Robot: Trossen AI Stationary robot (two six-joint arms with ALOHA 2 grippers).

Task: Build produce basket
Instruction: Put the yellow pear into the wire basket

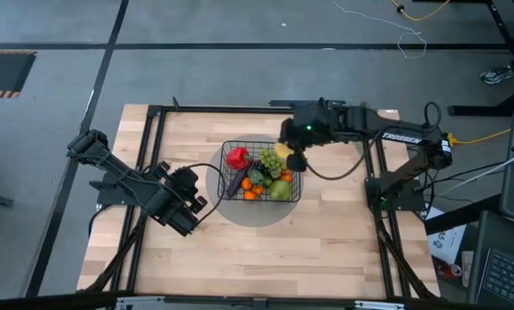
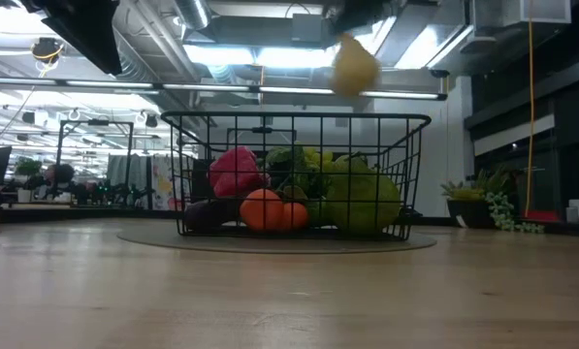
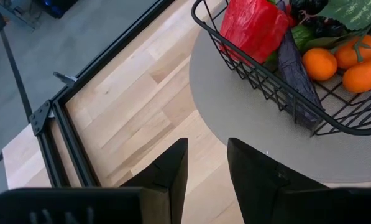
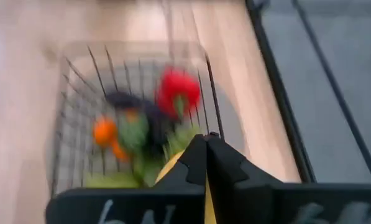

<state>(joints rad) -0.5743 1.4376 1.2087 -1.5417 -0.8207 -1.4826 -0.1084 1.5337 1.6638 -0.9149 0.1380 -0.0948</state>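
Pale wooden planks make up the table (image 1: 325, 250), with a grey round mat (image 3: 247, 124) laid at its middle. On that mat stands the basket (image 1: 225, 176), a black wire-mesh box already well filled. A yellow pear (image 2: 354, 66) is held above the basket's right rim, clamped between the closed fingers of the right gripper (image 1: 294, 157); in the low view it hangs clear of the rim, with nothing between it and the fruit below. The drop is therefore judged to be straight down and slightly inward. Its long axis cannot be told.

Inside the basket a red pepper (image 1: 237, 158), oranges (image 1: 253, 182), a green pear (image 1: 280, 189), green grapes (image 1: 271, 160) and a dark eggplant (image 3: 297, 68) are seen, packed together.

The left gripper (image 1: 196, 210) waits beside the mat, well apart from the pear, its fingers partly open around nothing.
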